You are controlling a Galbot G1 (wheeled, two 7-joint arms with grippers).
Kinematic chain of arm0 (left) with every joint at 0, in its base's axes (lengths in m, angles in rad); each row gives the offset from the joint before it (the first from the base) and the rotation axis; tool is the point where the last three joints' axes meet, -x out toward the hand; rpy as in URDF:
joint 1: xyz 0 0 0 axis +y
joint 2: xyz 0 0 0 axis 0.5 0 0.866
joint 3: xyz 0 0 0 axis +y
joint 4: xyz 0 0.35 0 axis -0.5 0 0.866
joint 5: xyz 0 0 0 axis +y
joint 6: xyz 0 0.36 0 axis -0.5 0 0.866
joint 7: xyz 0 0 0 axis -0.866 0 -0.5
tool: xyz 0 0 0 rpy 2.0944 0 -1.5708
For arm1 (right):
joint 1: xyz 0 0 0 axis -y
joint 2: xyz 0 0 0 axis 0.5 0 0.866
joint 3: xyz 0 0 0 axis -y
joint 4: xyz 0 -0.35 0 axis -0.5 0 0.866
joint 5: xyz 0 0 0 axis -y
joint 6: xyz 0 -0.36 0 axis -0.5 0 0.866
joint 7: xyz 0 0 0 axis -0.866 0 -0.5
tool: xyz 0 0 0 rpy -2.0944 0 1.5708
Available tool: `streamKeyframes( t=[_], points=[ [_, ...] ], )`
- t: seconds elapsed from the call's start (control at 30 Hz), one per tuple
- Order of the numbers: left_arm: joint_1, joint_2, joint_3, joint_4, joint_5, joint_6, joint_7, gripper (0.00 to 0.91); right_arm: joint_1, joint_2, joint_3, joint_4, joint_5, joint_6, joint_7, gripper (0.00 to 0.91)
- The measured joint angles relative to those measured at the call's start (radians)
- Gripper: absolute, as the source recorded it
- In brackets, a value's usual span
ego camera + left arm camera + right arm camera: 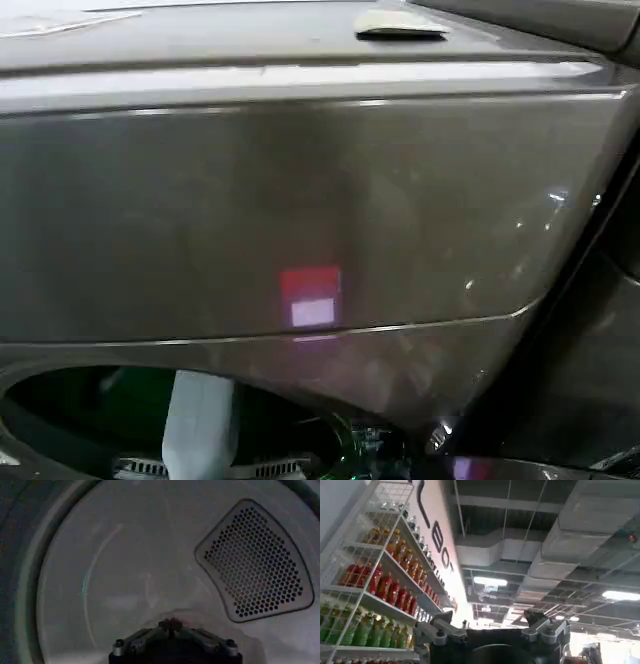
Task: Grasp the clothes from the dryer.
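Bronze-grey metal of the dryer (300,200) fills my head view, its round opening at the bottom edge. My left gripper (172,645) is inside the drum (135,580); my right gripper (492,637) points at the ceiling, and the left one's fingers are closed, the right one's open. Clothes (200,425) are light, limp and soft, so I would pinch a bunched fold.

The dryer (300,200) is bronze-grey with a red and pale-pink glow on its front, its drum (130,570) pale grey with a vent (257,562) dotted in dark holes, while shelves (375,580) carry red, orange and green bottles (385,587).
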Motion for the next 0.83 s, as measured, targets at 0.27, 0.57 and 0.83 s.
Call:
streamKeyframes(
  t=[0.27, 0.57, 0.83],
  points=[
    [-0.001, 0.000, 0.002, -0.003, -0.009, 0.005, -0.006, 0.000, 0.003, 0.000, 0.007, 0.013, 0.011, -0.020, 0.009, 0.907],
    [-0.006, 0.000, 0.004, 0.006, -0.011, 0.006, -0.007, 0.000, 0.005, -0.005, 0.019, 0.031, 0.023, -0.062, 0.015, 0.907],
    [-0.007, 0.000, 0.005, 0.005, -0.013, 0.007, -0.008, 0.000, 0.005, -0.012, 0.025, 0.037, 0.027, -0.090, 0.019, 0.907]
  ],
)
